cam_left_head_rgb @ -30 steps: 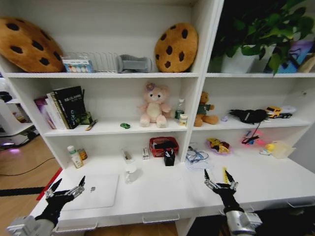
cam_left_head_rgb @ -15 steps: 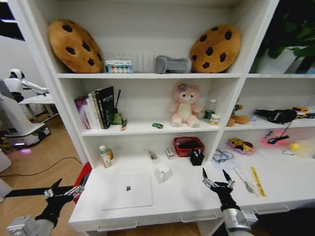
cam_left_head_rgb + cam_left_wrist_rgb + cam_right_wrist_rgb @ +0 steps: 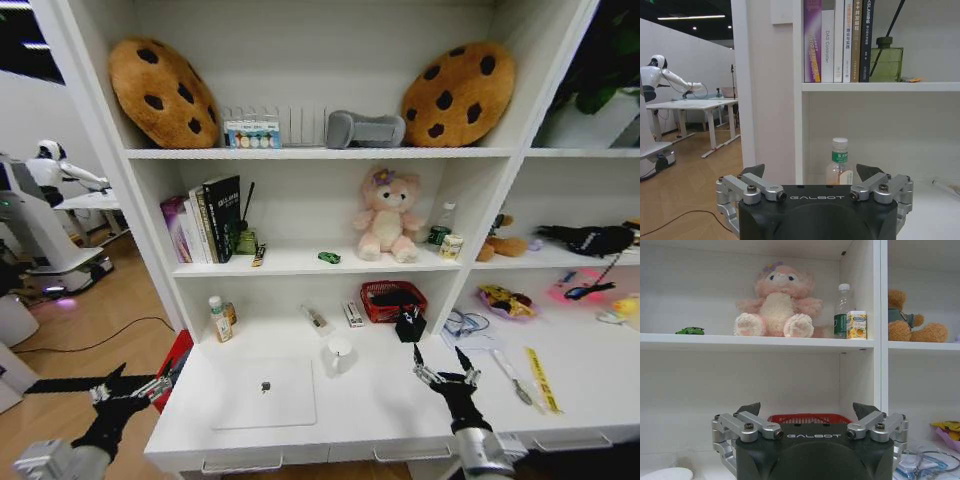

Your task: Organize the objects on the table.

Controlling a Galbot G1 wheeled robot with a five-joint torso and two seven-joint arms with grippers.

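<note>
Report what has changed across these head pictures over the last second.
The camera swung to the robot's left, so the whole scene slid right in the picture; the things themselves did not move. The laptop lies shut on the table, the green toy car sits on its shelf. Both end effectors, left and right, stay open, holding nothing, raised low in front.

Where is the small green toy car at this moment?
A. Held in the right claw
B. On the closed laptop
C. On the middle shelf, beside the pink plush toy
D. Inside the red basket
C: the green toy car sits on the middle shelf, apart from the pink plush toy next to it.
</note>
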